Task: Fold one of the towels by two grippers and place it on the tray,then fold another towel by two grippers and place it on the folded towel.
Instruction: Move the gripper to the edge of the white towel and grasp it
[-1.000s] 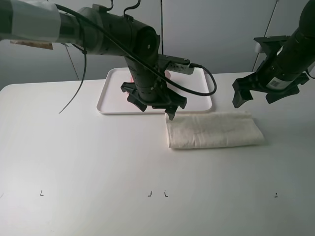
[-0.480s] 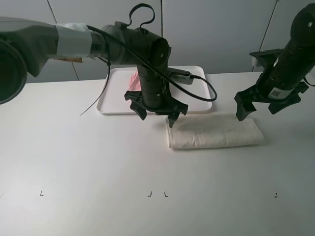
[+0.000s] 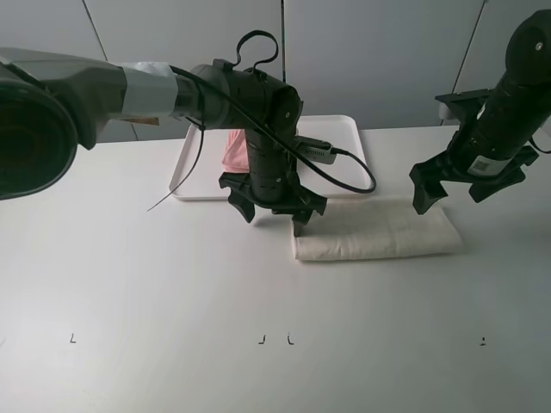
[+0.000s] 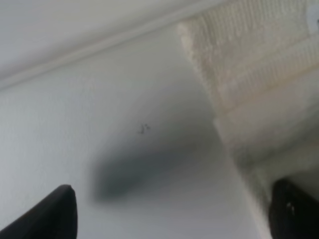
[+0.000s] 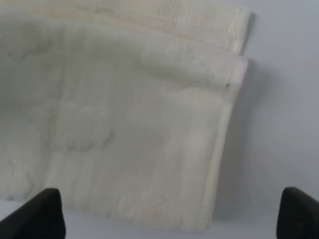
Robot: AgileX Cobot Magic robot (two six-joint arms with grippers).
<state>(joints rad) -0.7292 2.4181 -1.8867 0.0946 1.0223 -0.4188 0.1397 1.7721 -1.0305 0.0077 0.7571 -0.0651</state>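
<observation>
1. Tray [image 3: 196, 168] sits far-centre on the table [image 3: 129, 284]. A pink towel [image 3: 232, 151] lies on it, partly hidden by the left arm, so I can't confirm how neatly it's folded. Reads as towel one done.
2. Left gripper [image 3: 269, 215] is just near of the tray at the cream towel's left end. Jaws are spread wide and empty; in the left wrist view one fingertip [image 4: 294, 214] is over the towel corner and the other is over bare table.
3. Cream towel [image 3: 379, 231] lies flat on the table, right of centre, just near of the tray's right part. It's a long strip, and the stacked edges in the right wrist view [image 5: 124, 124] show at least one fold is in.
4. Right gripper [image 3: 448, 202] hangs over the towel's right end, jaws wide apart, holding nothing. I can't tell whether it touches the cloth.
5. Status: roughly past halfway. Left, as I judge it: pinch both ends, fold the strip shorter if needed, carry it far-left, and set it on the pink towel.
</observation>
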